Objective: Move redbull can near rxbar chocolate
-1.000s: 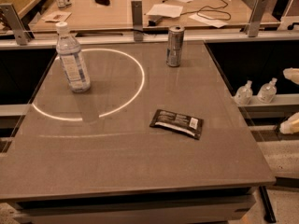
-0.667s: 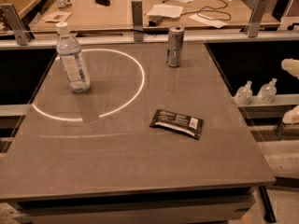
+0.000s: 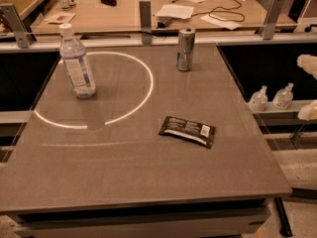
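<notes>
Gripper (image 3: 301, 87) hangs right of the bench (image 3: 148, 182), jaws wide, empty, pre-reach; redbull can (image 3: 185, 49) upright, well apart from rxbar chocolate (image 3: 187, 131).

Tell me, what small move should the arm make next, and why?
Probably reach the pincer toward the redbull can: the pincer hangs open at the right edge of view, beyond the table, and the can stands ungrasped at the far side, apart from the rxbar chocolate.

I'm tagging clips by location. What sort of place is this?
Probably a lab or office workspace: a grey table, a wooden desk behind with papers, small bottles shelved alongside. The gripper sits open off the table's right side.
</notes>
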Action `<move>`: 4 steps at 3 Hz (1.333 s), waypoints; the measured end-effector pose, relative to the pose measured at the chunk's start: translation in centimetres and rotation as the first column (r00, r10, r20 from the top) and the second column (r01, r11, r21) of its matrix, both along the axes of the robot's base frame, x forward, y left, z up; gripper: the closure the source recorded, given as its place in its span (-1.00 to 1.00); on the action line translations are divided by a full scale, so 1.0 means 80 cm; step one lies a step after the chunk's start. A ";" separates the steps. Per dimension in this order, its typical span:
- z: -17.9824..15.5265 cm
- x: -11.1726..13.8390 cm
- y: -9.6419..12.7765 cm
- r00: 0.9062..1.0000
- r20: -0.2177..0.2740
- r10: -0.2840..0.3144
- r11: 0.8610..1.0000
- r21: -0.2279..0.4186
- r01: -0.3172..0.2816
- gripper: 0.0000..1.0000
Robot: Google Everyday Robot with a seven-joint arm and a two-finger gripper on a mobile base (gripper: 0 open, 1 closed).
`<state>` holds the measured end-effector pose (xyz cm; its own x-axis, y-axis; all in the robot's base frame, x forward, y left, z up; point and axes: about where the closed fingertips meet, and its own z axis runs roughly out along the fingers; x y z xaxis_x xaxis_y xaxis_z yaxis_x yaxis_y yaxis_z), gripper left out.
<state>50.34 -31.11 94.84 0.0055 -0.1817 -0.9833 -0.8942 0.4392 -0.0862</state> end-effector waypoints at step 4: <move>0.011 0.150 0.036 0.953 0.132 -0.274 0.960 -0.028 0.280 -1.00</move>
<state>62.35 -28.26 95.74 0.0711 -0.2380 -0.9687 -0.7188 0.6610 -0.2152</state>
